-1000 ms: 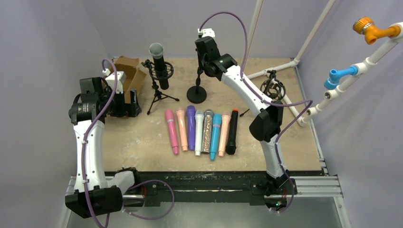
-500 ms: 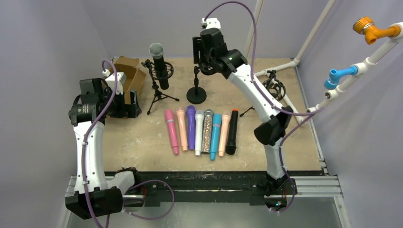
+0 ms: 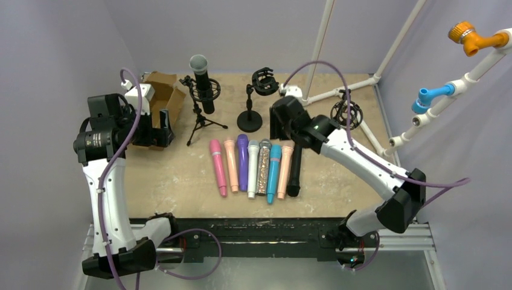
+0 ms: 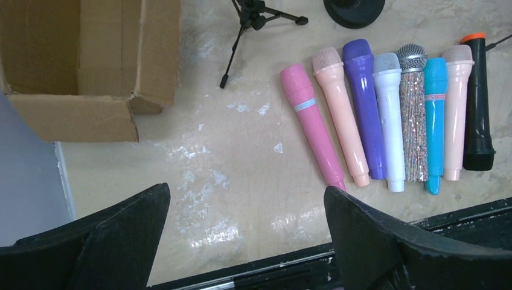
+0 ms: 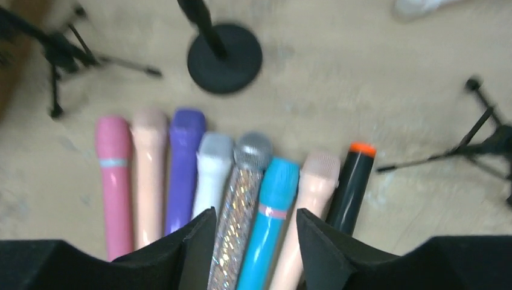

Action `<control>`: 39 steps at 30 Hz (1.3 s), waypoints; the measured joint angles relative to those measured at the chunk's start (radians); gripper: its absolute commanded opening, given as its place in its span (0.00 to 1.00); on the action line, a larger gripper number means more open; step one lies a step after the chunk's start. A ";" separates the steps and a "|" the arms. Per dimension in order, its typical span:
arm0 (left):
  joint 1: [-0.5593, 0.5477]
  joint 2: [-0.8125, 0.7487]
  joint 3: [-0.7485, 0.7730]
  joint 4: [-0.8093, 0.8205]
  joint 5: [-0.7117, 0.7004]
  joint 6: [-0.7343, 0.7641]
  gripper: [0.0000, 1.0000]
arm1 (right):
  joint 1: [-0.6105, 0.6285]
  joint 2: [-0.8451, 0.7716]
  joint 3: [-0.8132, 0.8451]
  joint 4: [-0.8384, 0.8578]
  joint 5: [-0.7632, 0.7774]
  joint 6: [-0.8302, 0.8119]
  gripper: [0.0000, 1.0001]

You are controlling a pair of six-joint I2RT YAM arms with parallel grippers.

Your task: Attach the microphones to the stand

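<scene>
Lavender walls ring your bench (image 3: 181, 178); eight mics (image 3: 253, 166) lie side by side. Your right hand (image 5: 255, 212) hangs spread above them; your left hand (image 4: 246, 188) is spread wide, empty.

It was a robotics lab cell: lavender walls (image 3: 54, 48) boxed a tabletop (image 3: 181, 181), white pipe framing (image 3: 386, 54) stood far right, left arm (image 3: 112, 187) and right arm (image 3: 362, 160) bolted to the near rail (image 3: 398, 232).

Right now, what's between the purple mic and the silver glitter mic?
Only the white stick microphone, lying parallel to the purple microphone and the silver glitter microphone; clearest in the left wrist view.
</scene>
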 measured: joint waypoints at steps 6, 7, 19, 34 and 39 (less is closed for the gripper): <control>0.003 -0.049 0.032 -0.018 -0.019 0.016 1.00 | 0.033 0.003 -0.357 0.026 -0.104 0.123 0.48; 0.005 -0.060 0.026 -0.014 -0.030 0.017 1.00 | 0.033 0.004 -0.382 0.031 -0.113 0.135 0.49; 0.063 -0.121 -0.048 -0.001 -0.057 0.027 1.00 | 0.034 0.079 -0.413 0.189 -0.136 0.214 0.47; 0.066 -0.122 -0.103 0.020 -0.009 -0.010 1.00 | 0.042 0.197 -0.466 0.278 -0.089 0.275 0.51; 0.066 -0.132 -0.103 0.017 -0.005 -0.007 1.00 | 0.051 0.220 -0.473 0.290 -0.068 0.293 0.50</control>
